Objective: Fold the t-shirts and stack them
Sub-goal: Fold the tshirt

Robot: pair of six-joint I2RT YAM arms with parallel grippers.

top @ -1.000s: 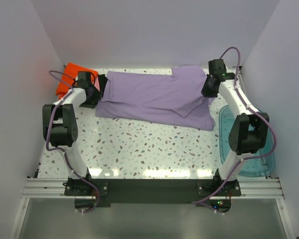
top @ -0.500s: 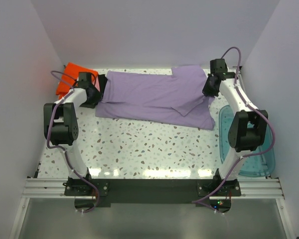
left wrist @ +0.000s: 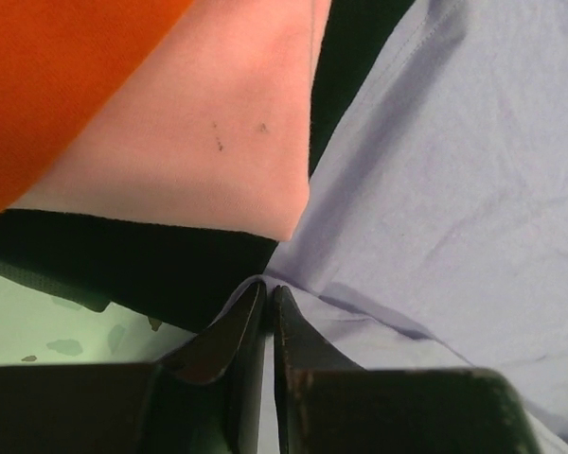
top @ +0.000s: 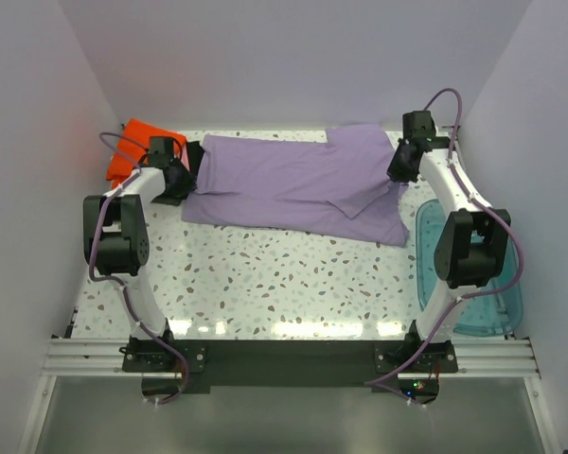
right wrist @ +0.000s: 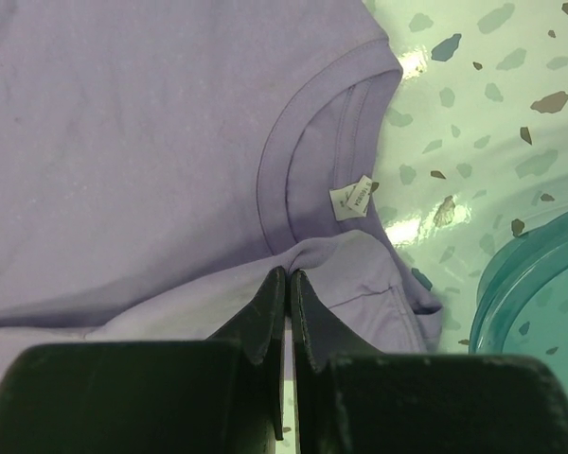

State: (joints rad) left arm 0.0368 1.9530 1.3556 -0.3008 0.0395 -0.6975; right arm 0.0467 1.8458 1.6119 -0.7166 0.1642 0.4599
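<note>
The lavender-purple t-shirt [top: 293, 184] lies spread across the far part of the table. My left gripper [top: 183, 178] is shut on its left edge [left wrist: 265, 284], next to the stack. My right gripper [top: 398, 168] is shut on a fold of the shirt [right wrist: 322, 255] by the collar and its white label [right wrist: 350, 199]. At the far left lies a stack of folded shirts: orange [top: 137, 137] on top, pink [left wrist: 208, 123] below it, black [left wrist: 123, 265] under that.
A translucent teal plastic bin [top: 469, 274] stands at the right, its rim in the right wrist view [right wrist: 540, 284]. White walls close in the speckled table [top: 265, 274] on three sides.
My right gripper has barely moved. The left gripper has barely moved.
</note>
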